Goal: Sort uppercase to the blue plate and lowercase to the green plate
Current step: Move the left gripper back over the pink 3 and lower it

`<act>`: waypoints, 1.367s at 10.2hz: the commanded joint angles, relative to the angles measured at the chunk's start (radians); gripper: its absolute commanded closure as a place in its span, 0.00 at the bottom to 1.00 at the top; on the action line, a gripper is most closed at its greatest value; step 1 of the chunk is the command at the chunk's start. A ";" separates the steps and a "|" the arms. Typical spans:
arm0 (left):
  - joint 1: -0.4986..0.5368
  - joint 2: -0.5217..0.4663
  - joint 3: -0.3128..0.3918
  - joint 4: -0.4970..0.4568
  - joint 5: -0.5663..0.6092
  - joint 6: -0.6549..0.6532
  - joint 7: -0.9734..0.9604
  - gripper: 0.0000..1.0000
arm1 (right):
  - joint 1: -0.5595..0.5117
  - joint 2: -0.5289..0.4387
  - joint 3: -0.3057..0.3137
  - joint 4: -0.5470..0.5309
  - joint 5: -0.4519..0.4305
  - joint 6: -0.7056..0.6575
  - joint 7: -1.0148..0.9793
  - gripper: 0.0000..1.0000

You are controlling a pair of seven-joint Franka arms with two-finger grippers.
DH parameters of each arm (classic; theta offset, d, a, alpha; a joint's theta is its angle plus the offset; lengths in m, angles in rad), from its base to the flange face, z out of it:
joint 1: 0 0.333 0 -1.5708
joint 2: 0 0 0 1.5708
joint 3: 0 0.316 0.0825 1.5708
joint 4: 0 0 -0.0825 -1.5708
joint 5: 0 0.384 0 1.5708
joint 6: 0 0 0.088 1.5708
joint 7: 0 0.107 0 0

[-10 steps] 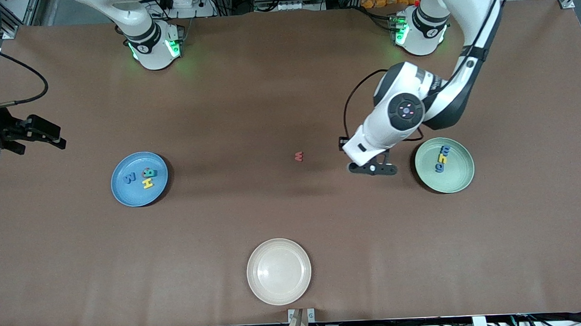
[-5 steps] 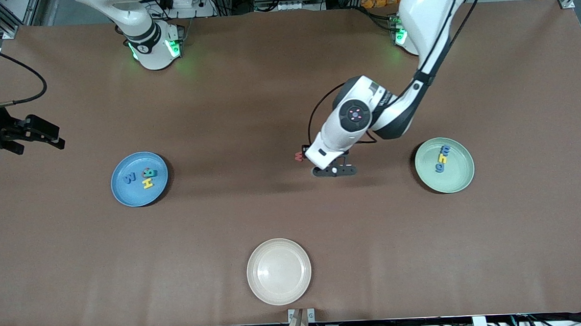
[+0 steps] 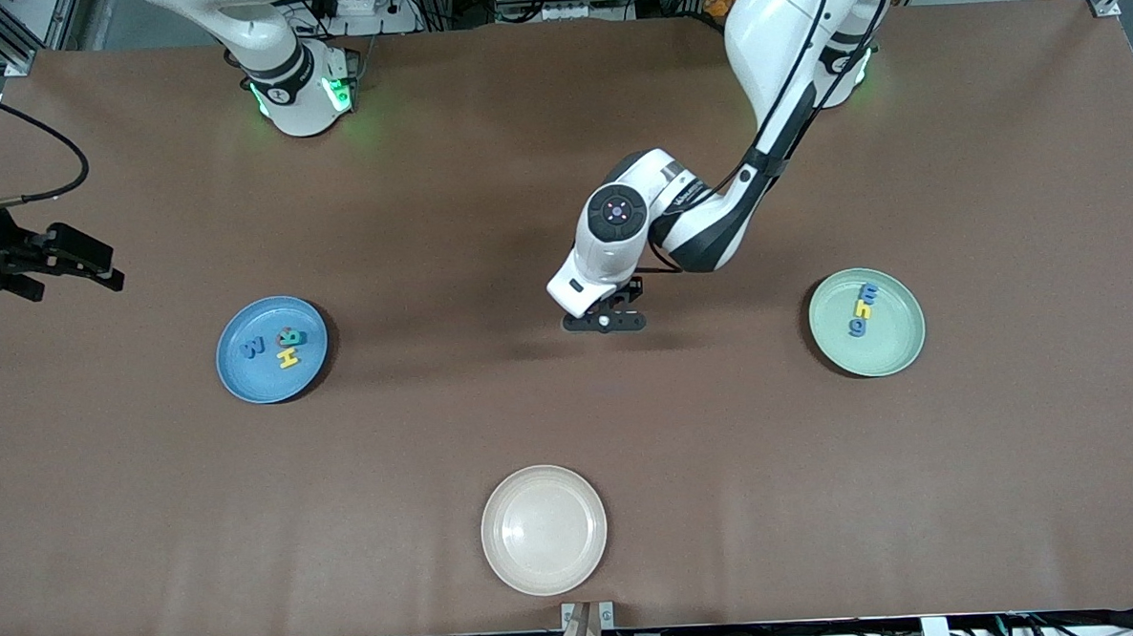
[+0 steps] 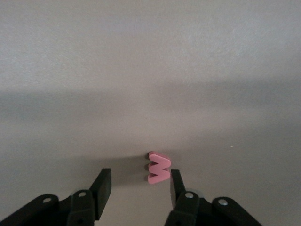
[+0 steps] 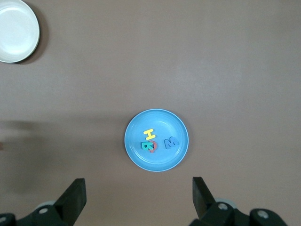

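Blue plate (image 3: 271,349), frame left: four uppercase in. Green plate (image 3: 866,322), frame right: three lowercase in. Last: red w (image 4: 157,168) mid-table, beside one finger of the unclenched left gripper (image 4: 138,186). Right gripper (image 5: 138,195) waits, spread, over the blue plate.

Pinkish-red w (image 4: 158,167), possibly faded

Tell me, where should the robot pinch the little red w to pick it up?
Best guess: come straight down from above and pinch the red w across its two flat outer edges. It lies flat on the bare table, so only its thin sides offer a hold. The left gripper is open just beside it, one finger almost touching.
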State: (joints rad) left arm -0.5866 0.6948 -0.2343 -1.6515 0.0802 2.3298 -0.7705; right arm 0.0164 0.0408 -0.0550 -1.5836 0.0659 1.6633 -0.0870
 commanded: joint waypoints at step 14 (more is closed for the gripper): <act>-0.070 0.114 0.018 0.088 0.067 0.013 -0.009 0.40 | -0.018 -0.007 0.000 0.011 0.034 -0.010 0.004 0.00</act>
State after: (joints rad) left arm -0.6393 0.7885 -0.2240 -1.5875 0.1232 2.3391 -0.7658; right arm 0.0081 0.0403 -0.0590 -1.5811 0.0790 1.6639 -0.0870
